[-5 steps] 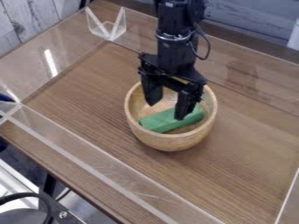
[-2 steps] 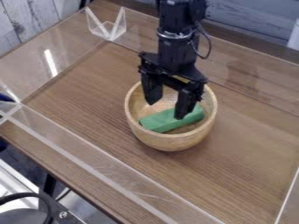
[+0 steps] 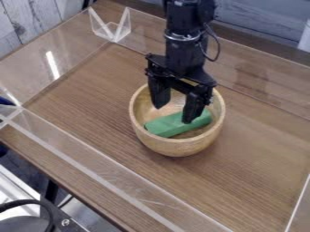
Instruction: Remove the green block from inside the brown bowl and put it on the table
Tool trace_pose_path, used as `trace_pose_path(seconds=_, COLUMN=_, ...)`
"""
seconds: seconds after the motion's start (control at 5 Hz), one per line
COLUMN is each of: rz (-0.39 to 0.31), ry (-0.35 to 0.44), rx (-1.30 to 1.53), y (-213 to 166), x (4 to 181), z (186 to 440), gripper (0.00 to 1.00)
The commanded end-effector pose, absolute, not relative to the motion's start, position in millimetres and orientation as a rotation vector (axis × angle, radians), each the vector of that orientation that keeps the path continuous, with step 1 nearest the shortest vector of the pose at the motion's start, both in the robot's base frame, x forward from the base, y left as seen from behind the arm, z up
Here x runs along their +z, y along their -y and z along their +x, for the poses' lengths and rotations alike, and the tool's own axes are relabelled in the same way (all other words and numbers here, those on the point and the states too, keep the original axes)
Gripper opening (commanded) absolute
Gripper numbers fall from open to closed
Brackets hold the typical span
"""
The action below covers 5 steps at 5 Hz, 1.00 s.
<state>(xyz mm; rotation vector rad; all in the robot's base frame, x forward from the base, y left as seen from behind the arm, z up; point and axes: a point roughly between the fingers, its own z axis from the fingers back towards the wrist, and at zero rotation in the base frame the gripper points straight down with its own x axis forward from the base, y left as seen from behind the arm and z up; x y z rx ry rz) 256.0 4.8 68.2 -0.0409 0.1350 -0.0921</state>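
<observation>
Black robot gripper (image 3: 177,104) hangs inside the round tan wooden bowl (image 3: 177,140), jaws spread wide astride the small green rectangular block (image 3: 176,126).

The brown wood-grain tabletop (image 3: 85,100), edged by clear acrylic walls (image 3: 72,168), carries the round light-tan brown bowl (image 3: 179,140) resting directly on it near the middle, slightly toward the right side.

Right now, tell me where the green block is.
In the camera view, the green block lies inside the brown bowl near the table's middle, with the open gripper straddling it.
</observation>
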Motion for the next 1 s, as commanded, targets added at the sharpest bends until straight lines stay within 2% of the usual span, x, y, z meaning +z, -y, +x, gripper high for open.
trace_pose_path(seconds=0.0, rz=-0.030, ry=-0.103, rx=-0.097, y=-6.9, x=69.3, z=264.4, gripper=1.00)
trace_pose_path(seconds=0.4, rz=-0.018, ry=-0.149, rx=-0.098, y=-14.9, x=46.7, z=257.3, gripper=1.00)
trace_pose_path(seconds=0.8, rz=-0.014, ry=-0.167, rx=-0.092, y=-21.0, x=33.7, z=256.8, gripper=1.00)
